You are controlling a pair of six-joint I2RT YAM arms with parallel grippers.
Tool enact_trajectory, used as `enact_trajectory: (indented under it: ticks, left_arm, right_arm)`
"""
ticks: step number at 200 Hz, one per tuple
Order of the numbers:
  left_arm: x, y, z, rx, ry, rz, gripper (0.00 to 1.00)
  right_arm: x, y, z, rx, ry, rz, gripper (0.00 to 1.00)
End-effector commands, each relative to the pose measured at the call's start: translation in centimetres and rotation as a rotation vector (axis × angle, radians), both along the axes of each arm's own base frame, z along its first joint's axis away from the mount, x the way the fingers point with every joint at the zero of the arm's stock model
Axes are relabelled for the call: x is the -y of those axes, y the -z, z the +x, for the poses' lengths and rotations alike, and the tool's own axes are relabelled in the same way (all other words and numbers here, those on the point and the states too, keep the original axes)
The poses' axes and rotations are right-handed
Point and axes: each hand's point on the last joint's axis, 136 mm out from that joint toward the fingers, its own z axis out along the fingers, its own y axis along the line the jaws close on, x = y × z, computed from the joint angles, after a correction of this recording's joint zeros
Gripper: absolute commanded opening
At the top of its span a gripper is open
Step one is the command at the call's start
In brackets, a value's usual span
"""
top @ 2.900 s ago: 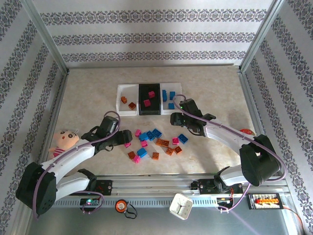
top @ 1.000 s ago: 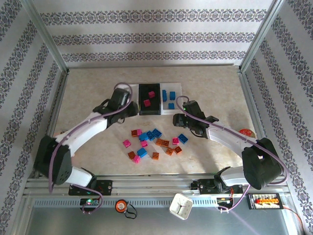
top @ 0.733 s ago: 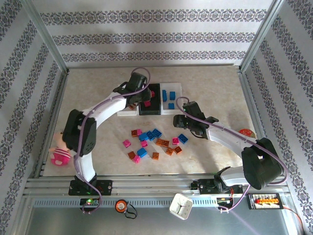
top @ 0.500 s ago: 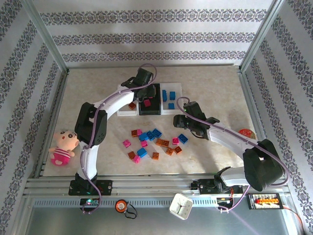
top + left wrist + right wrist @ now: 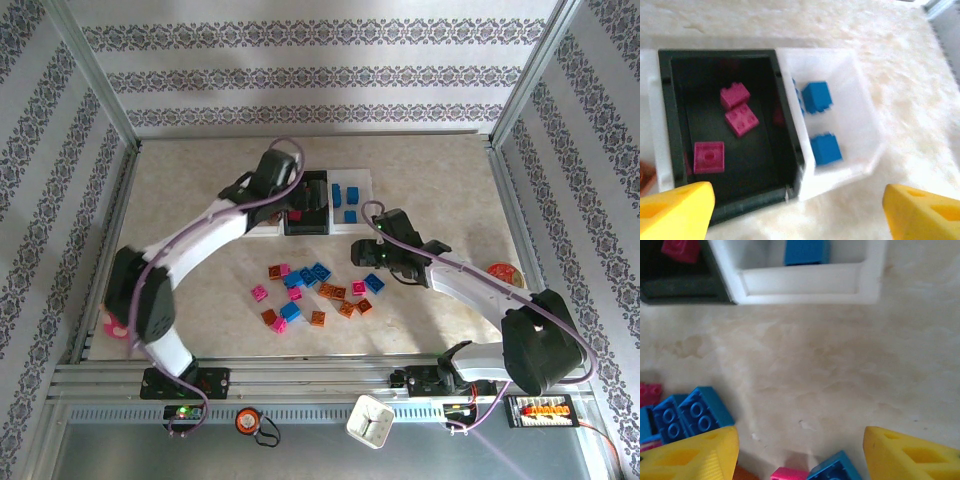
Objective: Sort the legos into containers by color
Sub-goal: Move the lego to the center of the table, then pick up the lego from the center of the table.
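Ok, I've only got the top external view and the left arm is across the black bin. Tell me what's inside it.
Observer: On the left wrist camera the black bin holds magenta bricks. At least three lie loose on its floor, and I can make out no other colour in there.
Operator: Now give me the left gripper's state.
Observer: The left gripper is open. Its yellow fingers are spread wide over the bin's near wall, with nothing between them.
Operator: Same for the right one.
Observer: On the right wrist camera the right gripper is open and empty above the table, with blue bricks close to one finger.
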Motion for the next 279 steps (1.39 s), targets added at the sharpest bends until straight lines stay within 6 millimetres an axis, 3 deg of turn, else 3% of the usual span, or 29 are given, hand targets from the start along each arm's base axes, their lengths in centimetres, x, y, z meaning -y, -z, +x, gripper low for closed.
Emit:
enact_trajectory:
  ticks: [1, 39, 70, 95, 143, 168, 200, 214, 232, 243, 279]
  left_arm:
    - [-1.2, 0.1, -3.3, 0.015, -0.013, -0.100, 1.00]
    - [-5.7, 3.9, -9.6, -0.039, -0.069, -0.073, 1.00]
    - [-8.6, 5.4, -13.1, -0.044, -0.117, -0.048, 1.00]
    - [-10.4, 6.3, -14.8, -0.043, -0.157, -0.039, 1.00]
    - [-11.7, 7.8, -16.0, -0.062, -0.197, -0.027, 1.00]
    - [-11.9, 8.2, -16.1, -0.067, -0.202, -0.015, 1.00]
    - [-11.9, 8.4, -16.2, -0.069, -0.202, -0.018, 1.00]
    - [-11.9, 8.4, -16.2, -0.068, -0.203, -0.017, 1.00]
    - [-12.0, 8.5, -16.2, -0.067, -0.207, -0.016, 1.00]
    - [-12.0, 8.4, -16.1, -0.064, -0.209, -0.021, 1.00]
    - [-12.1, 8.6, -16.3, -0.071, -0.213, -0.023, 1.00]
  right_arm:
    - [-3.4, 0.2, -1.4, -0.018, -0.158, 0.017, 0.67]
    - [-8.2, 1.7, -1.5, -0.039, -0.318, -0.041, 0.66]
    - [-9.7, 3.9, -1.4, -0.070, -0.389, -0.137, 0.62]
    - [-9.7, 5.3, -0.6, -0.091, -0.387, -0.213, 0.56]
    - [-8.8, 6.8, 0.3, -0.122, -0.314, -0.256, 0.44]
    - [-6.5, 7.8, 0.4, -0.156, -0.231, -0.301, 0.38]
    - [-3.6, 7.3, 0.4, -0.152, -0.146, -0.298, 0.37]
    - [-3.7, 6.3, 0.4, -0.132, -0.157, -0.276, 0.42]
    - [-5.6, 4.5, 0.4, -0.067, -0.232, -0.226, 0.61]
    - [-6.5, 4.0, 0.5, -0.043, -0.268, -0.220, 0.67]
    - [-6.4, 6.8, 0.9, -0.125, -0.276, -0.317, 0.68]
